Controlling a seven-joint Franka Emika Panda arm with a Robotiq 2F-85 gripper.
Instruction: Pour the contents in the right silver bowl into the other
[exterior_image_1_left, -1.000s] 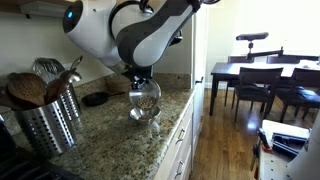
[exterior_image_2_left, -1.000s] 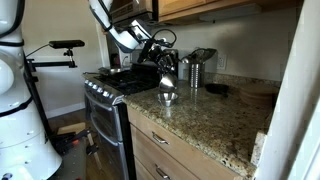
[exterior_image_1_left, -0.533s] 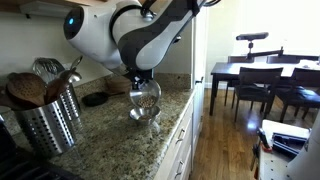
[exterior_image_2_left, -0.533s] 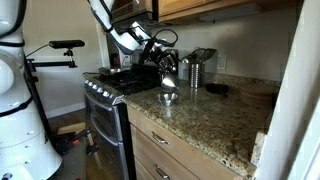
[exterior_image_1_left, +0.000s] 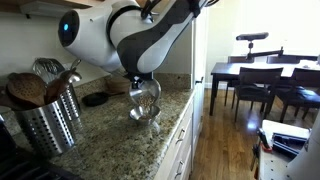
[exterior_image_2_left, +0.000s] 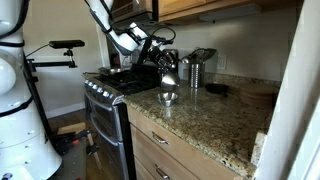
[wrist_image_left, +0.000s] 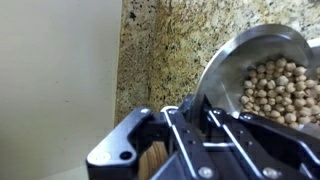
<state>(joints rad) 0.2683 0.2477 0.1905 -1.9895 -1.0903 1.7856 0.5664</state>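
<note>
Near the middle of an exterior view, my claw (exterior_image_1_left: 140, 84) is clamped on the rim of the upper silver bowl (exterior_image_1_left: 147, 97). I hold it tipped above the lower bowl (exterior_image_1_left: 143, 114) on the surface (exterior_image_1_left: 100, 140), so its pale round beans (wrist_image_left: 275, 85) should drop inside.

Both exterior views: near, low, facing opposite ways along the surface (exterior_image_1_left: 100, 140), sharing the arm (exterior_image_2_left: 128, 38) mid-frame. Wrist view: close, looking down past end effector (wrist_image_left: 205, 110) onto surface.
</note>
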